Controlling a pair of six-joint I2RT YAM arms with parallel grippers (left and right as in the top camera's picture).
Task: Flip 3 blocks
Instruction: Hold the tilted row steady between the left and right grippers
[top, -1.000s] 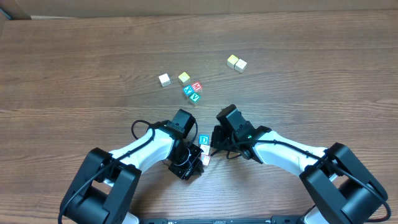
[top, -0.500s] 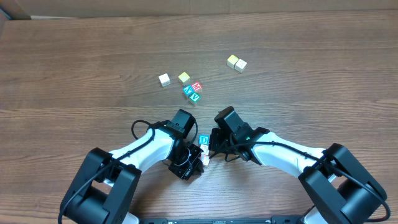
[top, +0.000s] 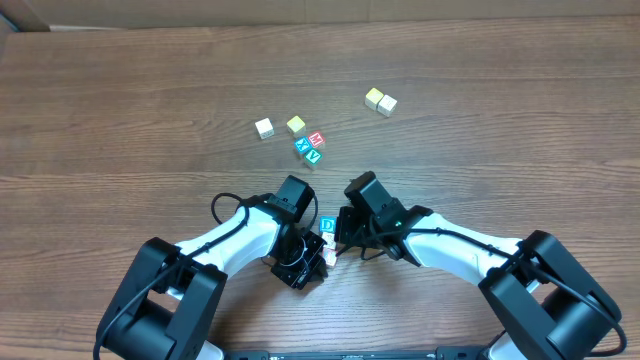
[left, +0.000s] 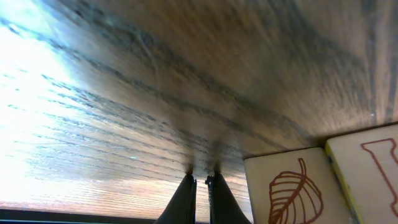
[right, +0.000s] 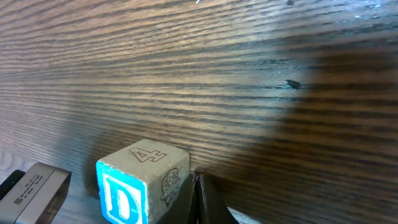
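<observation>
Right arm (top: 450, 240) edged left, closed end effector (right: 196, 185) beside D block (right: 142, 177).

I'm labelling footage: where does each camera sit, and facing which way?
Overhead: above the table, looking straight down; left arm, right arm show.
Left wrist: low, facing along the table; shut left gripper beside leaf block.
Right wrist: low likewise; shut right gripper beside D block.
Shared: overhead also shows the D block.

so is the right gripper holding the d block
No, the right gripper is shut with nothing between its fingertips, and the D block sits beside it, outside the jaws.
</observation>
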